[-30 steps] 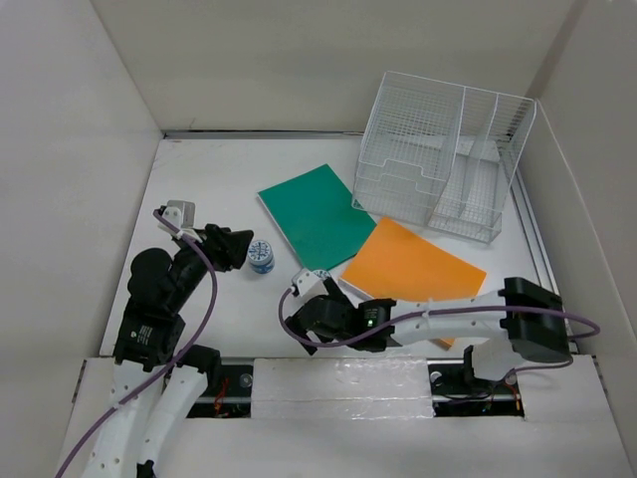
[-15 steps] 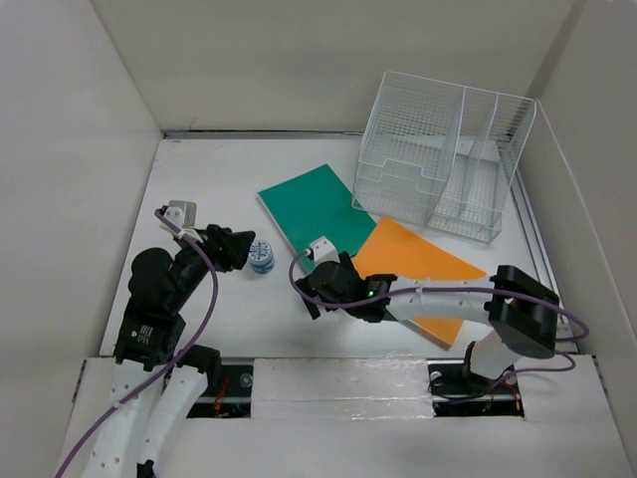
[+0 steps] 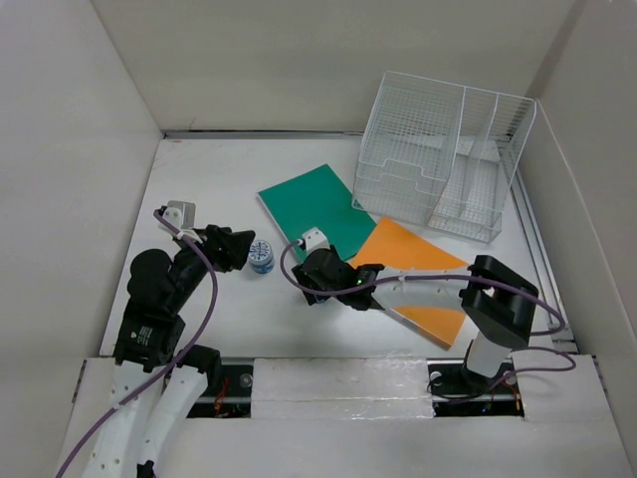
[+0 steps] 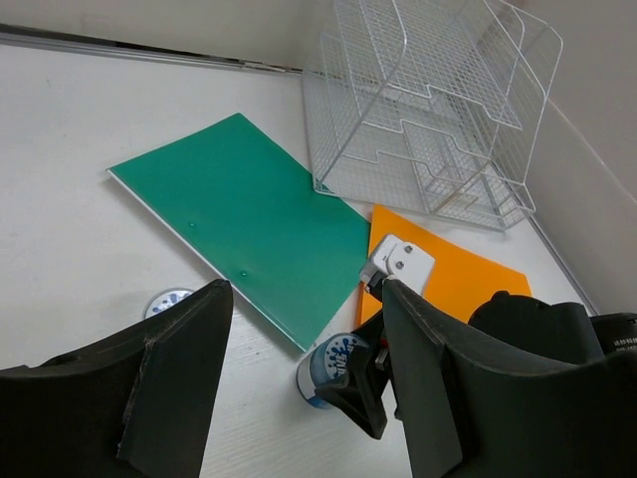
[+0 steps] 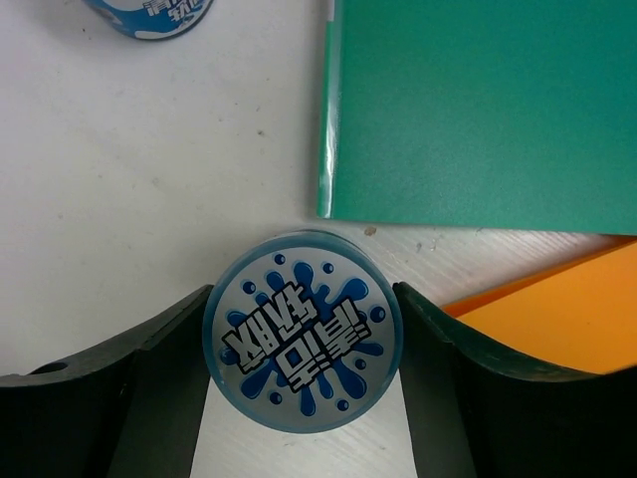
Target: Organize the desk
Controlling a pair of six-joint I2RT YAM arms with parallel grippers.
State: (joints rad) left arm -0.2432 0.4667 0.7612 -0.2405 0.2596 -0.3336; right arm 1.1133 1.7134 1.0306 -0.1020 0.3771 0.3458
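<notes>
Early going here, we judge: nothing is filed. On the left, the left gripper (image 3: 242, 249) has its fingers spread wide and empty, with a loose tub (image 3: 262, 257) standing just ahead of the tips. Next over, the right gripper (image 5: 303, 291) has its fingers snug against both sides of a blue-lidded tub (image 5: 302, 344), gripping it by the look of it. Just beyond those fingers lies the green folder (image 3: 317, 214), and to their right the orange folder (image 3: 423, 269), both flat on the desk (image 3: 199, 189) that spreads beneath both grippers. Farthest right, well beyond either set of fingers, the wire rack (image 3: 438, 164) shows nothing in any compartment, so tubs and folders all remain to be placed.
</notes>
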